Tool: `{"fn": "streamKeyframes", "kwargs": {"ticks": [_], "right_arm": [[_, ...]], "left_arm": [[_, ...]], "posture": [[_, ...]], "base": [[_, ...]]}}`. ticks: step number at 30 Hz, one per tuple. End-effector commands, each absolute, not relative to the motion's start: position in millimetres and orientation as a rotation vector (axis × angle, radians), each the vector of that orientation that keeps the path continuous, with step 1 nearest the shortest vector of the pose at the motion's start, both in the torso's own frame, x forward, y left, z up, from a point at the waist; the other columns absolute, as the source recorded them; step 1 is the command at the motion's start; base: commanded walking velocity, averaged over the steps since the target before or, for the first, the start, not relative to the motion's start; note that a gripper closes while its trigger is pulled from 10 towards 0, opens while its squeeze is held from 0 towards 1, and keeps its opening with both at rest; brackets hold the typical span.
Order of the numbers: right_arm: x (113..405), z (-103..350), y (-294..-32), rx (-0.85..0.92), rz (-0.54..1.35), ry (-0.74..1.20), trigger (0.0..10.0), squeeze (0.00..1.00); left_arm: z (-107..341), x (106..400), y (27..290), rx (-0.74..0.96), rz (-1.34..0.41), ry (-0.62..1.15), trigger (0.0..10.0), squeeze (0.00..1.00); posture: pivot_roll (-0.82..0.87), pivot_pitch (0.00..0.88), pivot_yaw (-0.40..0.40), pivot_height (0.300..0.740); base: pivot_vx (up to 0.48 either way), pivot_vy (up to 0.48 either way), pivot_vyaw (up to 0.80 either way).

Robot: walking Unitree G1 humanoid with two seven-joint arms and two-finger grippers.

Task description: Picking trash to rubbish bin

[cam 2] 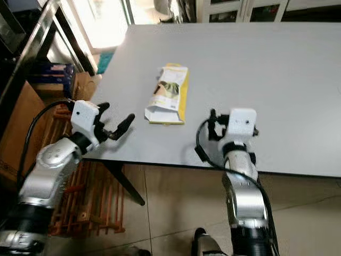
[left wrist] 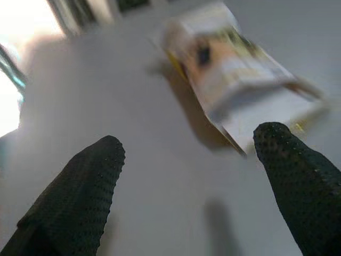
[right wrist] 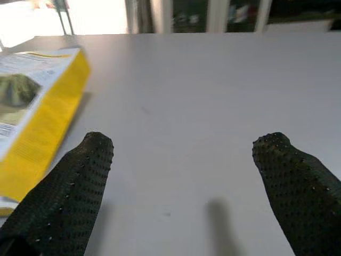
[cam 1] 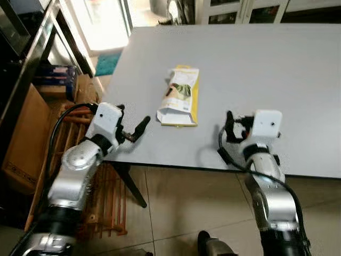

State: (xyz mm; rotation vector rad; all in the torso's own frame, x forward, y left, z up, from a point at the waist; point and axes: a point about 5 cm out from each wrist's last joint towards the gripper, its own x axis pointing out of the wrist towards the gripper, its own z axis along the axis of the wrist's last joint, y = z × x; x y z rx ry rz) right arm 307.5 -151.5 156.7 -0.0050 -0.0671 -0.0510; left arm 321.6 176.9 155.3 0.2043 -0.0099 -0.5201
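Note:
A flattened white and yellow carton (cam 1: 180,96) lies on the grey table (cam 1: 277,69), a little in from the front edge. My left gripper (cam 1: 132,120) hovers at the table's front left corner, open, with its fingers aimed at the carton (left wrist: 240,80) a short way ahead. My right gripper (cam 1: 230,126) is open and empty over the front edge, to the right of the carton, whose yellow side (right wrist: 37,112) lies beside one finger (right wrist: 80,181). Neither gripper touches the carton.
An orange slatted rack (cam 1: 101,208) and a cardboard box (cam 1: 26,138) stand on the floor left of the table. A black table leg (cam 1: 130,184) slants beneath the front left corner. A teal mat (cam 1: 108,63) lies by the bright doorway, and cabinets line the far side.

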Motion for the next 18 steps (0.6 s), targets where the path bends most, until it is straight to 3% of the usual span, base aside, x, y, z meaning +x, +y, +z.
{"fn": "streamKeyframes", "kwargs": {"ticks": [1,18], "right_arm": [[311.4,158.6,-150.1,0.028,-0.019,-0.068,10.0,0.0],[320.3,163.7,-138.7,0.073,0.063,-0.083,10.0,0.0]], "left_arm": [[158.0,316.2,179.1,0.19,-0.566,0.025,10.0,0.0],[166.1,299.3,189.0,0.188,-0.636,0.092,10.0,0.0]], "posture": [[0.09,0.26,0.097,0.74],[0.12,0.281,0.102,0.74]], "base": [[0.0,0.0,0.0],[0.0,0.0,0.0]]}}
